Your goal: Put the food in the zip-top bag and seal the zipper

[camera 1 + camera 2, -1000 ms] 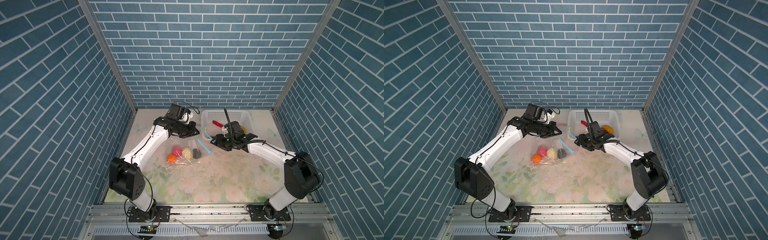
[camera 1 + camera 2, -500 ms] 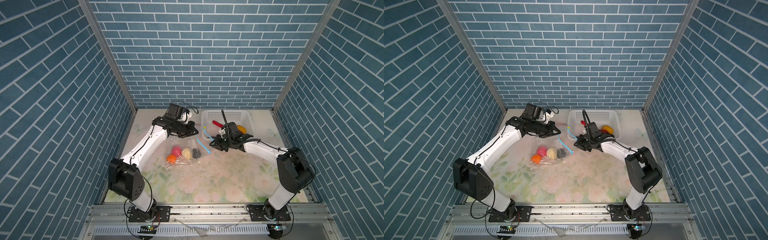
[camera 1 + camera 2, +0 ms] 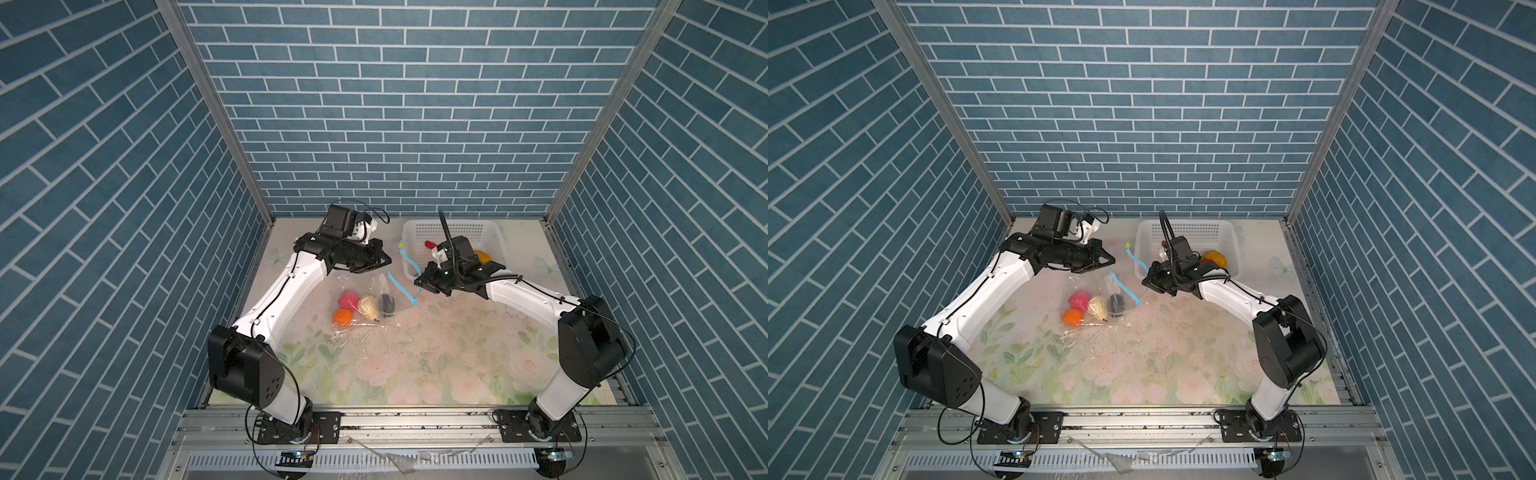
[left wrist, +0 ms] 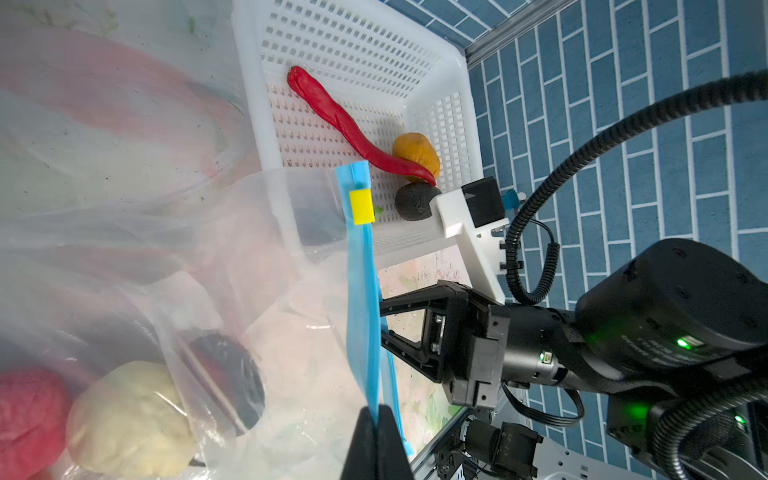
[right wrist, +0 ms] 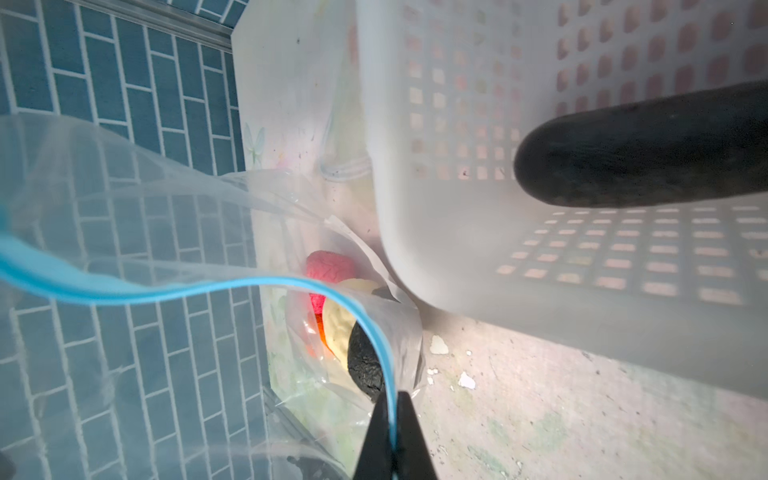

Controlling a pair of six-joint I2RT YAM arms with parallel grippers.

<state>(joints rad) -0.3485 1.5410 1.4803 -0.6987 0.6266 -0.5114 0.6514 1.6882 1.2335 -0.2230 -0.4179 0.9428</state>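
Both claws are on the bag's mouth: the left claw point(image 4: 376, 419) is clenched on the zipper point(image 4: 360, 291), a thin smooth light-blue strip, and the right claw point(image 5: 392, 415) pinches the strip on the opposite lip, its black wedge fingers tight with the blue squeezed between them. The zip-top bag point(image 3: 365, 286) is clear crinkly film slumped on the floral table point(image 3: 415, 357) just beside the basket point(image 3: 453, 226), a white hard-plastic tub with square perforations. The small yellow tab point(image 4: 361, 206) rides the strip right at the basket's near wall. Deep in the bag, on its side away from the basket, a pink bumpy ball point(image 3: 348, 299), an orange ball point(image 3: 342, 318), a cream lump point(image 3: 368, 305) and a black lump point(image 3: 386, 303) bunch together, touching. Inside the basket lie a long glossy red chilli point(image 4: 345, 124), a yellow-orange fruit point(image 4: 415, 153) and a second black lump point(image 4: 415, 201), and a smooth dark aubergine point(image 5: 644, 158) shows against its perforated wall. The right claw works close along the basket's outer wall, so that side is tight, while broad floral cloth opens from the basket towards the arm bases
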